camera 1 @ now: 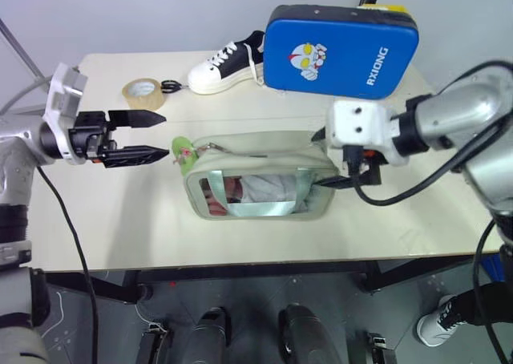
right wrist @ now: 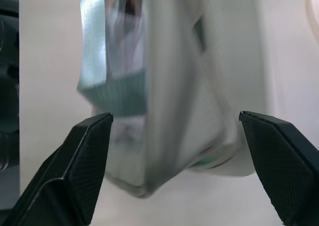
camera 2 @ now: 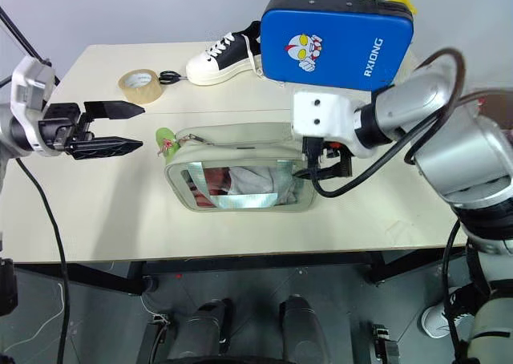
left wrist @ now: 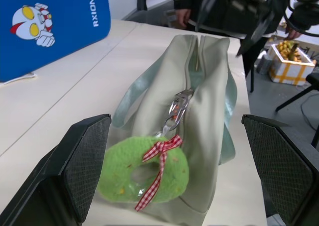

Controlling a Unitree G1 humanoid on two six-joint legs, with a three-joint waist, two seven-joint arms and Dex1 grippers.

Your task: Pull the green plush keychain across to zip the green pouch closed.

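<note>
Lying lengthwise near the middle of the table (camera 1: 96,220), the pouch (camera 1: 260,151) rests with its clear window facing us and its zipper seam on top. We see the keychain (camera 1: 183,153) hanging at the pouch's left end, clipped to the zipper pull; in the left wrist view it appears as a green plush ring (left wrist: 144,172) tied with a red checked ribbon, and the zipper line behind it looks open, though we cannot be certain along its whole length.

Our left gripper (camera 1: 140,135) points level toward the keychain from the left, its two black fingers spread wide apart, one above the other, with the tips just short of the plush and nothing between them. Our right gripper (right wrist: 174,151) sits at the pouch's right end; the right wrist view shows its fingers parted on either side of that end of the pouch, not pressing on the fabric, so we read it as released.

Behind the pouch, well apart from it, stand a blue case (camera 1: 342,50) with a cartoon figure, a black-and-white shoe (camera 1: 228,65), a tape roll (camera 1: 143,91) and small scissors (camera 1: 170,85) beside the roll. The pouch's teal strips (camera 1: 309,189) cross the window, and folded contents show dimly through the plastic.
</note>
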